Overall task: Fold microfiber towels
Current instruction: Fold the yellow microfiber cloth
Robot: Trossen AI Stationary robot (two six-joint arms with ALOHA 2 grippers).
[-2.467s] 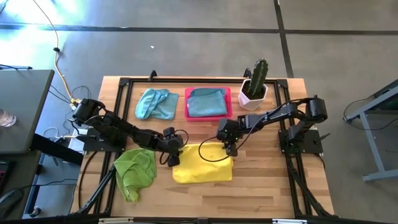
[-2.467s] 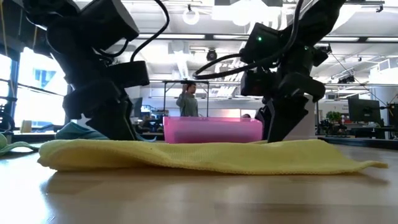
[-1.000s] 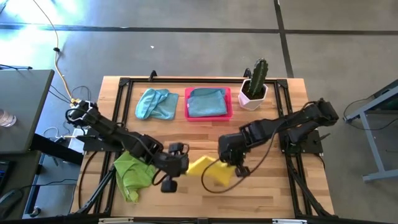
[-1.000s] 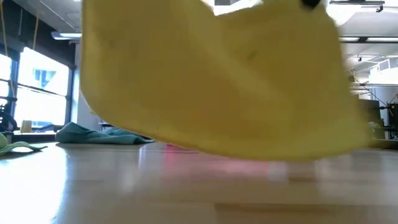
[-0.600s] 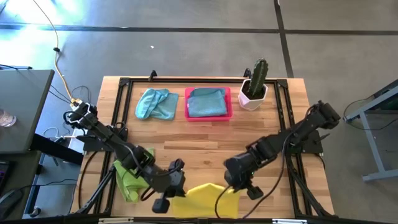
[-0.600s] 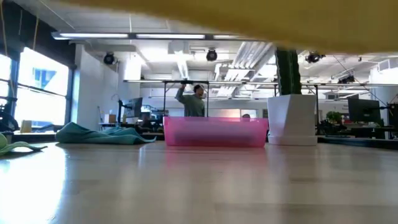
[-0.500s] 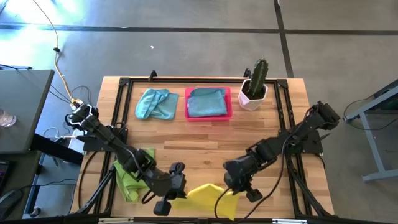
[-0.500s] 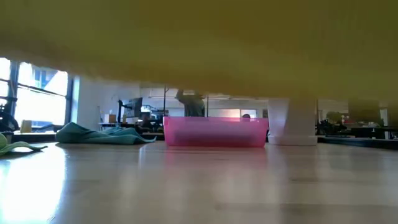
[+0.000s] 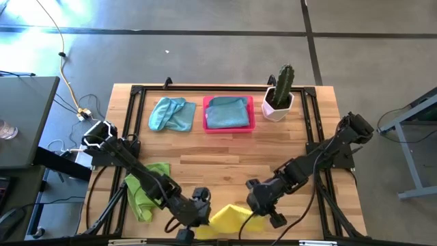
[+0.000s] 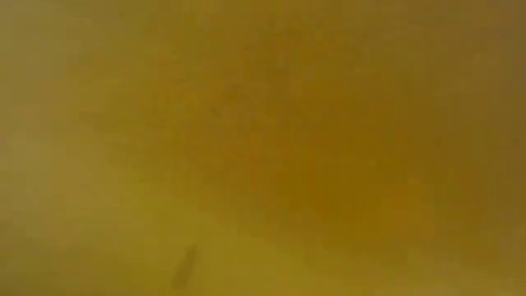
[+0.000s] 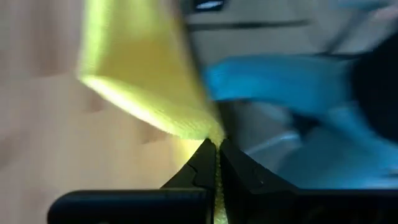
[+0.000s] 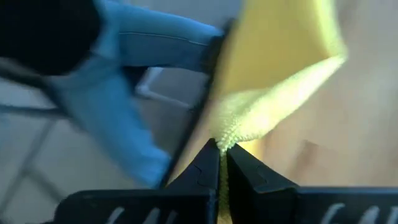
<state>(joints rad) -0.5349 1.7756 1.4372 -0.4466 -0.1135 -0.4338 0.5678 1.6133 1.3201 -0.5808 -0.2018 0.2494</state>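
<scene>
Grippers — left gripper [image 9: 196, 217] and right gripper [image 9: 263, 208] — each clamped on the yellow towel [image 9: 231, 219], held between them at the table's [image 9: 225, 147] near edge, filling the low view.

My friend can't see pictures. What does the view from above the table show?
Both robot arms pinch a yellow towel at the table's near edge, left gripper and right gripper at its ends. A green towel lies left; farther back are a blue towel, a pink tray and a cactus.
</scene>
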